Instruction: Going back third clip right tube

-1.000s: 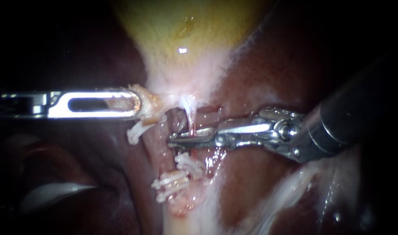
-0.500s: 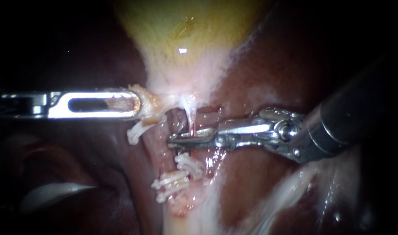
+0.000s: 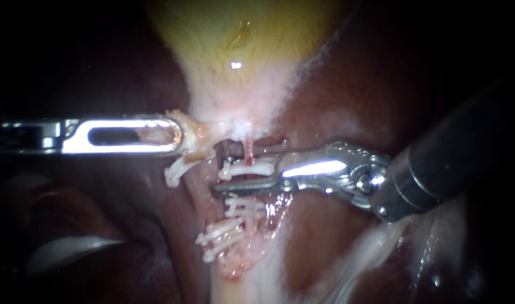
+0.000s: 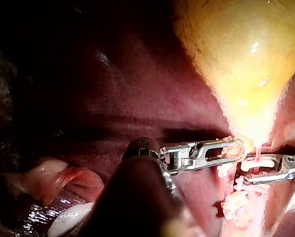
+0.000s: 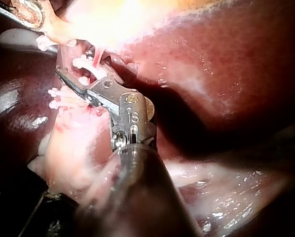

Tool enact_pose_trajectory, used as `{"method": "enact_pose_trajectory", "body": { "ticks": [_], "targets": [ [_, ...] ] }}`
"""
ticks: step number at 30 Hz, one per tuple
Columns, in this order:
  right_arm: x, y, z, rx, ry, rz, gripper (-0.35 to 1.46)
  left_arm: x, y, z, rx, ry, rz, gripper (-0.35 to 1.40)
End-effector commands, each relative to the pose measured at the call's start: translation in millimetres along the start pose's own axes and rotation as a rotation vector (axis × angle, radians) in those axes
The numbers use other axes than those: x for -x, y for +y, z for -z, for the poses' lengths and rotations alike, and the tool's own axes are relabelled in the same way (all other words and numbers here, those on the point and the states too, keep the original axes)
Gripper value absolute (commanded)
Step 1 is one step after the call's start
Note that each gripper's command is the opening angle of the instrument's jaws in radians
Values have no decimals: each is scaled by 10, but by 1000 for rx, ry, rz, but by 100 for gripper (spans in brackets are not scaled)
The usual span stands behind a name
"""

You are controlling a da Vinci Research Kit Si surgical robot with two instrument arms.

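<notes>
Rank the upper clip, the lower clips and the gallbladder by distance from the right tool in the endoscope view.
1. Upper clip, at the right tool's tip.
2. Lower clips, just below it.
3. Gallbladder, well above.

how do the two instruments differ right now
The left instrument has broad slotted jaws shut on the gallbladder neck; the right instrument has slimmer jaws, open around a white clip on the tube. The left lies level; the right slants in from the upper right. Both are shiny metal.
</notes>
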Motion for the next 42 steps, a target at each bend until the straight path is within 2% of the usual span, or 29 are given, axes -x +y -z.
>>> {"method": "enact_pose_trajectory", "body": {
  "ticks": [1, 13, 20, 25, 31, 39, 42],
  "targets": [
    [2, 1, -3, 2, 0, 13, 47, 0, 0, 0, 0, 0, 0, -35],
    [10, 6, 5, 12, -6, 165, 49, 0, -1, 1, 0, 0, 0, -35],
    [11, 4, 26, 8, -15, 342, 49, -1, -2, 1, 0, 0, 0, -35],
    [10, 2, 45, 5, -48, 411, 50, -1, -2, 2, 0, 0, 0, -35],
    [4, -9, 72, -13, -55, 477, 50, -1, -1, 2, 0, 0, 0, -35],
    [-14, -31, 105, -35, -60, 518, 50, -1, -1, 3, 0, 0, 0, -35],
    [-17, -35, 114, -41, -60, 533, 50, -1, -2, 3, 0, 0, 0, -35]
  ]
}}
